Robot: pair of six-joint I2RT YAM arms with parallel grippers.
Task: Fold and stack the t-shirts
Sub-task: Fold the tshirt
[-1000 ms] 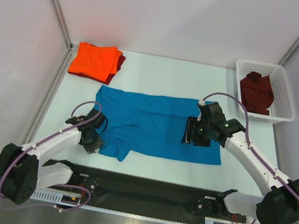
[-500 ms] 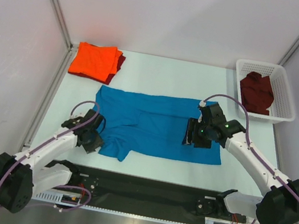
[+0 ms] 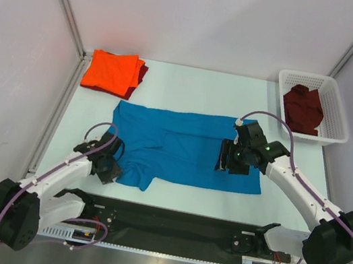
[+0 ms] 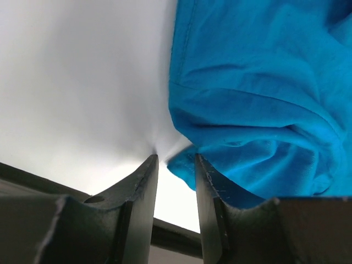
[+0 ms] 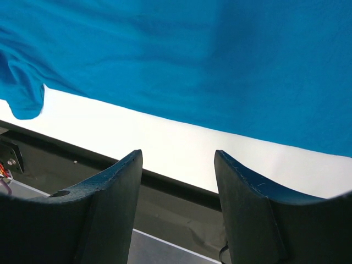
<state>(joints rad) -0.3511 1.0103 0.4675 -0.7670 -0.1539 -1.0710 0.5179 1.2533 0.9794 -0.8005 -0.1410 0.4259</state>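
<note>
Left wrist view: your left fingers (image 4: 137, 203) sit narrowly parted at the edge of the blue t-shirt (image 4: 258, 82); right fingers (image 5: 110, 209) spread wide.

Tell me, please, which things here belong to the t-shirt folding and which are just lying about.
Job: bright blue cloth t-shirt; folded orange cloth t-shirt; dark maroon cloth t-shirt under it; another dark maroon t-shirt, far right.
Lying about: white plastic lattice basket holding it.

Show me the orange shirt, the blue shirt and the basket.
orange shirt (image 3: 110, 71), overhead view, middle of the folded top.
blue shirt (image 3: 180, 148), overhead view, centre of the spread cloth.
basket (image 3: 338, 109), overhead view, right wall.
</note>
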